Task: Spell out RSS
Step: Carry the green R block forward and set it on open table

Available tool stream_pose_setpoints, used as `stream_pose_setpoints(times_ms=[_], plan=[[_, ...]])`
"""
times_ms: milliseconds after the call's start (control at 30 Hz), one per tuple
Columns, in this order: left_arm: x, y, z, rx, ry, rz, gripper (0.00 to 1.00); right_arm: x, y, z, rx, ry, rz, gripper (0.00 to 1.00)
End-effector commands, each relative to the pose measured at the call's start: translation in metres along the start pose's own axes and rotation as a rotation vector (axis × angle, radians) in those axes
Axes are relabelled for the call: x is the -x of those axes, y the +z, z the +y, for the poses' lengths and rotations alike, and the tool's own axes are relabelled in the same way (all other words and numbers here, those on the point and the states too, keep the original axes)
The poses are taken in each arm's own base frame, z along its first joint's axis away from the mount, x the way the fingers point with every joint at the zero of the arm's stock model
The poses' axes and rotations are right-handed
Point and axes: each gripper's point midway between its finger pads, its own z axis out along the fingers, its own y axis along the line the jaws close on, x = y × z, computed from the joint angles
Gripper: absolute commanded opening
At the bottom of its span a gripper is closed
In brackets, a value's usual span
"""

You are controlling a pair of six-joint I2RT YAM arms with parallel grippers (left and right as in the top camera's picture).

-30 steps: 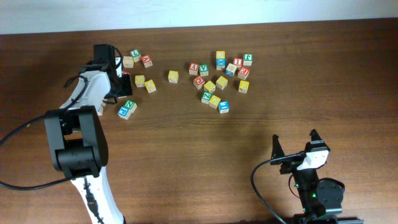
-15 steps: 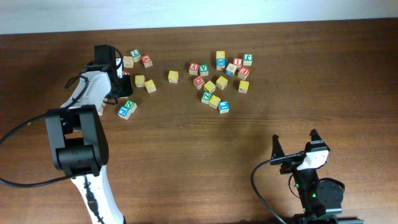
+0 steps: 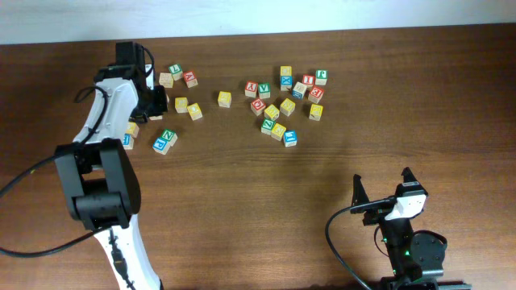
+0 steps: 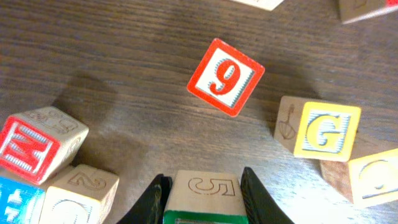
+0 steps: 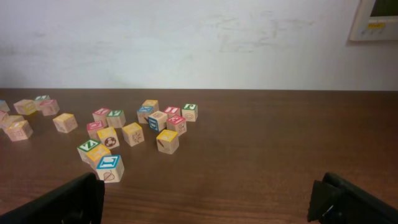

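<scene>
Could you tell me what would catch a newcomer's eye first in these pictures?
The left gripper clamps a green-edged cube carved with a 5, a red 9 cube just beyond it. A loose scatter of colourful cubes lies across the table's far middle; the right gripper sits wide open near the front edge.

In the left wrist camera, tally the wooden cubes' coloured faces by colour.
Red-faced wooden cubes: 3
Yellow-faced wooden cubes: 2
Blue-faced wooden cube: 1
Green-faced wooden cube: 1
Total: 7; the pale wooden cube lower left is unclear.
</scene>
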Motion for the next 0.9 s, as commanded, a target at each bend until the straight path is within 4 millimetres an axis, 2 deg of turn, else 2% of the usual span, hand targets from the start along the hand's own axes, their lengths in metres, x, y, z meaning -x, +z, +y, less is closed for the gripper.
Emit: stream_pose_setpoints(times_ms=[0, 67, 167, 233, 333, 500, 600, 767, 867], plan=[[0.031, -0.077, -0.014, -0.112, -0.049, -0.155, 0.21, -0.002, 0.000, -0.003, -0.012, 0.000, 0.001, 0.98], [0.031, -0.109, -0.026, -0.186, -0.041, -0.188, 0.21, -0.002, 0.000, -0.003, -0.012, 0.000, 0.001, 0.98], [0.022, -0.151, -0.040, -0.274, -0.026, -0.208, 0.19, -0.002, 0.000, -0.003, -0.012, 0.000, 0.001, 0.98], [0.010, -0.170, -0.050, -0.324, -0.026, -0.191, 0.18, -0.002, 0.000, -0.003, -0.012, 0.000, 0.001, 0.99], [-0.020, -0.182, -0.069, -0.356, -0.022, -0.098, 0.19, -0.002, 0.000, -0.003, -0.012, 0.000, 0.001, 0.98], [-0.066, -0.177, -0.103, -0.361, 0.054, 0.065, 0.20, -0.002, 0.000, -0.003, -0.012, 0.000, 0.001, 0.98], [-0.095, -0.165, -0.127, -0.355, 0.116, 0.144, 0.16, -0.002, 0.000, -0.003, -0.012, 0.000, 0.001, 0.98], [-0.142, -0.125, -0.138, -0.284, 0.116, 0.265, 0.14, -0.002, 0.000, -0.003, -0.012, 0.000, 0.001, 0.98], [-0.170, -0.092, -0.146, -0.274, 0.106, 0.304, 0.14, -0.002, 0.000, -0.003, -0.012, 0.000, 0.001, 0.98]])
